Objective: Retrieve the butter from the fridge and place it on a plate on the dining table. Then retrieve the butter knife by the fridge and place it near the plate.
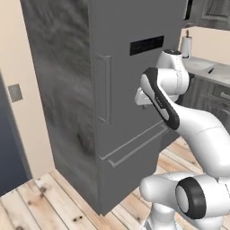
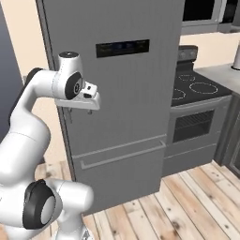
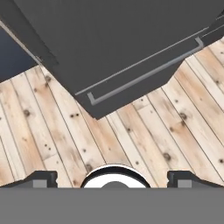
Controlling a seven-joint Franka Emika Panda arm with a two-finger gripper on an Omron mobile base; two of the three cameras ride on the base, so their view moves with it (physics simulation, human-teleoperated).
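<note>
Hand view looks down the fridge [image 3: 122, 48] front to its bottom drawer bar [image 3: 144, 76] and the plank floor [image 3: 144, 140]; the two tips at the lower edge stand well apart with nothing between them, so the jaws are released and empty. Left base view puts the gripper [image 1: 140, 99] in front of the fridge door, to the right of the long vertical handle [image 1: 104, 88] and apart from it, pointing downward. The door is shut; the butter is judged to be inside and cannot be confirmed. A slim dark item on the tabletop [image 1: 202, 67] right of the fridge may be the knife [image 1: 210, 70]; too small to tell. Judgement: the wide-open stance suits a coming grasp of the handle, not yet made.
</note>
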